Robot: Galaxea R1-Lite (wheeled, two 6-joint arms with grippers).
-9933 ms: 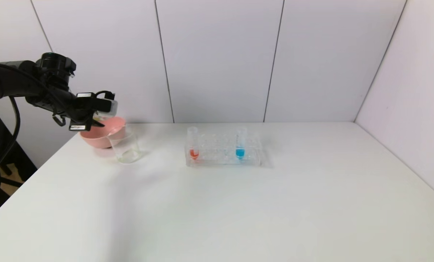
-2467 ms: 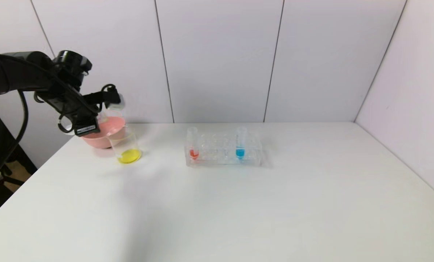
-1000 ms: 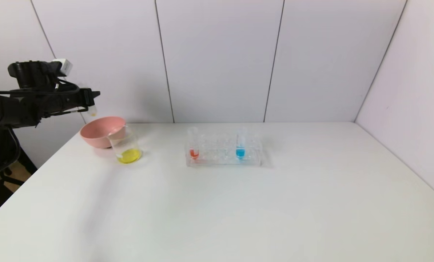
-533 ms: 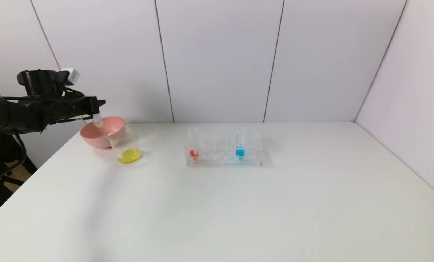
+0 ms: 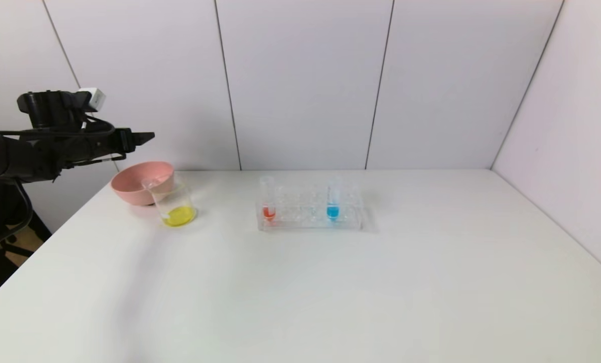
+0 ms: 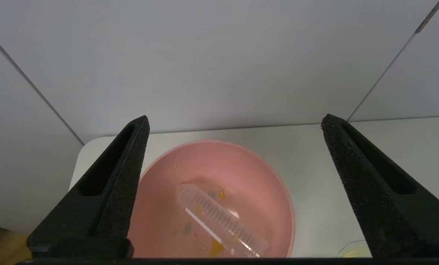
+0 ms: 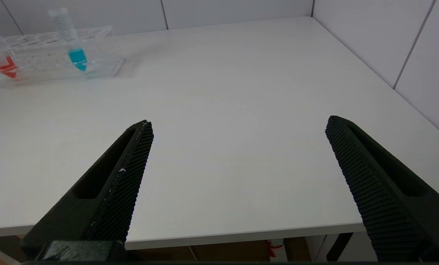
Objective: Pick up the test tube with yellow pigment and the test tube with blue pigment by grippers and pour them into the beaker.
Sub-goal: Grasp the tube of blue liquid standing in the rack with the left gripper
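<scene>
Lying in the pink bowl (image 6: 263,173), the yellow-stained test tube (image 6: 223,221) sits below the wide-open left gripper (image 6: 235,127).

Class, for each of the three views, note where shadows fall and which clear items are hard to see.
Head view: soft shadow left of the beaker; the rack nearly melts into the table. Left wrist view: even light, no hard shadows; the empty tube in the bowl shows mainly by its markings. Right wrist view: faint shadow beside the rack.
</scene>
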